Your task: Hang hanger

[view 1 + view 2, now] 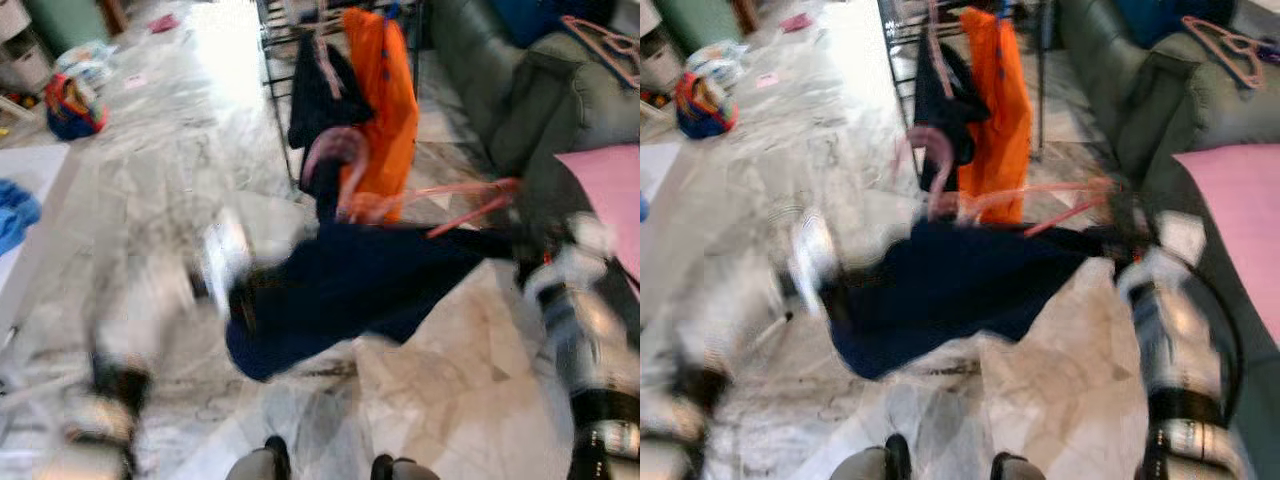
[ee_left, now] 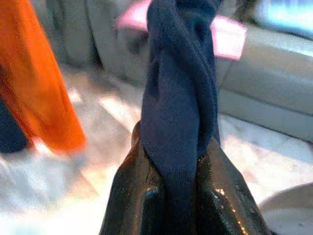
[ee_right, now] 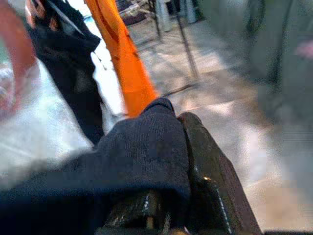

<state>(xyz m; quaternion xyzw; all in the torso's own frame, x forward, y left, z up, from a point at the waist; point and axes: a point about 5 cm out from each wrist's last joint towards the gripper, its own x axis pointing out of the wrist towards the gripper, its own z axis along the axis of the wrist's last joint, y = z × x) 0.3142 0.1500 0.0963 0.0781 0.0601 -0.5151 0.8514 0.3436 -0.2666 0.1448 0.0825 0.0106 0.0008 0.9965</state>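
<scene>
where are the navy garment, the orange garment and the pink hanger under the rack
navy garment (image 1: pixel 350 285), left eye view, middle of the cloth stretched between the grippers
orange garment (image 1: pixel 380 110), left eye view, upper body of it hanging on the rack
pink hanger (image 1: pixel 470 205), left eye view, its sloping arm

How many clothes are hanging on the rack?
2: an orange garment and a black garment, side by side on the rack. More may be hidden behind them.

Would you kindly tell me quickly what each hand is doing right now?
Left hand: closed on the navy garment.
Right hand: closed on the same navy garment.
</scene>
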